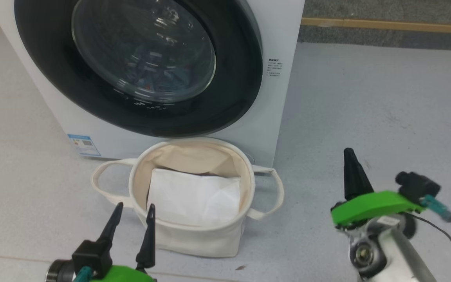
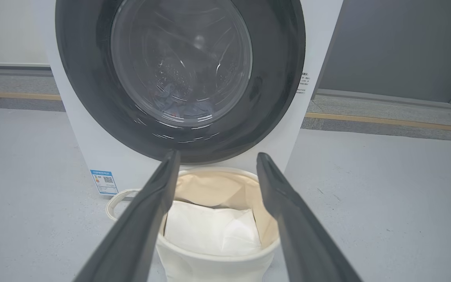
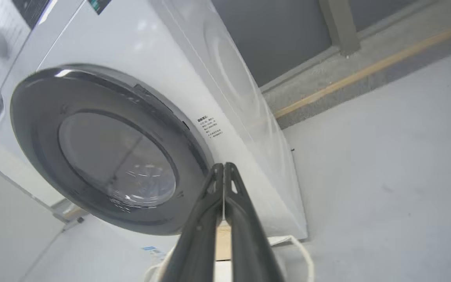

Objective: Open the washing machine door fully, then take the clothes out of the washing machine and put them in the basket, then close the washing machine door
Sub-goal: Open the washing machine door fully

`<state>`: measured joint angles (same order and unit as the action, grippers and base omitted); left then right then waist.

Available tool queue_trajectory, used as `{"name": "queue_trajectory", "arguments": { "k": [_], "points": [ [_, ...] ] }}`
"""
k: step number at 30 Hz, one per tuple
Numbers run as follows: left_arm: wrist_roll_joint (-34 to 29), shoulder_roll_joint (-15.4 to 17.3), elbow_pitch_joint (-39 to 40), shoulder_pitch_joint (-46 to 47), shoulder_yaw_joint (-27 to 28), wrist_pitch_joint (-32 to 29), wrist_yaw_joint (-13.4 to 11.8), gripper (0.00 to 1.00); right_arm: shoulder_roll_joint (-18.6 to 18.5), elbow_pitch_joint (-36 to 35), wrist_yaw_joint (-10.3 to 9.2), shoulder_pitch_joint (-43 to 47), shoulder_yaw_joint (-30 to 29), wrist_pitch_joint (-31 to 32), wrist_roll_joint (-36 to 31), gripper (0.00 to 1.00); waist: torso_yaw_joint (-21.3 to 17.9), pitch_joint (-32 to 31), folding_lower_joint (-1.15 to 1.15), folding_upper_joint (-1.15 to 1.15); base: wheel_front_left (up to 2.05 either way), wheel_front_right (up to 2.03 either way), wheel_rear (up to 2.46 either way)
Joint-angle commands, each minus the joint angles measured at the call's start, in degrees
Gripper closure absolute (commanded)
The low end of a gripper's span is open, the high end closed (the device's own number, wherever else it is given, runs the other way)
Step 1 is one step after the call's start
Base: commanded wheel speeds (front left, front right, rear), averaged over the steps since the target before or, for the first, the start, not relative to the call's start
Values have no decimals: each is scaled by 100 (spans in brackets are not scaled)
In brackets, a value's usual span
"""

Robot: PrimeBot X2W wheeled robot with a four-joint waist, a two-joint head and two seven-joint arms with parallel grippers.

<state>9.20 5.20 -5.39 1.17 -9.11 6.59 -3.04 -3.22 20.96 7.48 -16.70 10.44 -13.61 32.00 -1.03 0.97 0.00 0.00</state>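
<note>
Opening is pending: the right claw [image 1: 349, 154], pinched together empty, is likely needing the shut washing machine door [image 1: 139, 66]'s three-o'clock edge, the left claw [image 1: 135, 205] gaping.

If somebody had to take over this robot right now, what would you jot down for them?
Left gripper: fingers open, empty, hovering on the robot's side of the basket.
Right gripper: fingers shut on nothing, off to the right of the basket.
Washing machine door: closed.
Clothes: inside the washing machine, dimly seen through the glass.
Basket: on the floor just below the door, holding a white packet and no clothes.
Done: nothing yet.
Left: open the door fully, move the clothes into the basket, close the door.
</note>
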Motion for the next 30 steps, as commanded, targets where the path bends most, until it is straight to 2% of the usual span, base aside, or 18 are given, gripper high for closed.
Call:
{"name": "queue_trajectory", "arguments": {
  "k": [1, 3, 7, 10, 12, 14, 18, 24, 30],
  "points": [
    [-3, 14, 159, 176, 143, 34, -43, 0, 35, -183, 1, -356, 145, 60, 542, 100, 8, 26, 0, 0, 0, 0, 0],
    [-5, 7, 161, 201, 118, 46, -56, 0, 35, -211, 1, -442, 92, 308, 1824, 100, 4, 90, 0, 0, 0, 0, 0],
    [-10, -3, 191, 290, 91, 83, -95, 0, 35, -83, 1, -814, -325, 790, 3393, 100, 8, 327, 0, 0, 0, 0, 0],
    [-24, 2, 164, 371, 50, 75, -92, 0, 35, -24, 1, -1155, -619, 1236, 4831, 100, -5, 521, 0, 0, 0, 0, 0],
    [-31, 0, 148, 441, 22, 86, -91, 0, 35, 147, 1, -1411, -787, 1596, 5798, 100, -6, 644, 0, 0, 0, 0, 0],
    [-36, -10, 141, 524, -15, 117, -89, 0, 35, 385, 1, -1689, -923, 1945, 6470, 100, 4, 761, 0, 0, 0, 0, 0],
    [54, -66, 190, 699, -123, 202, -48, 0, 1, 913, 1, -2314, -1103, 2766, 7480, 100, 55, 1022, 0, 0, 0, 0, 0],
    [56, -121, 126, 1041, -331, 248, -62, 0, -443, 1966, 1, -3554, -943, 3781, 8535, 100, 252, 1561, 0, 0, 0, 0, 0],
    [46, -145, 21, 1288, -445, 317, -94, 0, -724, 2545, 1, -4352, -653, 3951, 8719, 100, 467, 1930, 0, 0, 0, 0, 0]
  ]
}}
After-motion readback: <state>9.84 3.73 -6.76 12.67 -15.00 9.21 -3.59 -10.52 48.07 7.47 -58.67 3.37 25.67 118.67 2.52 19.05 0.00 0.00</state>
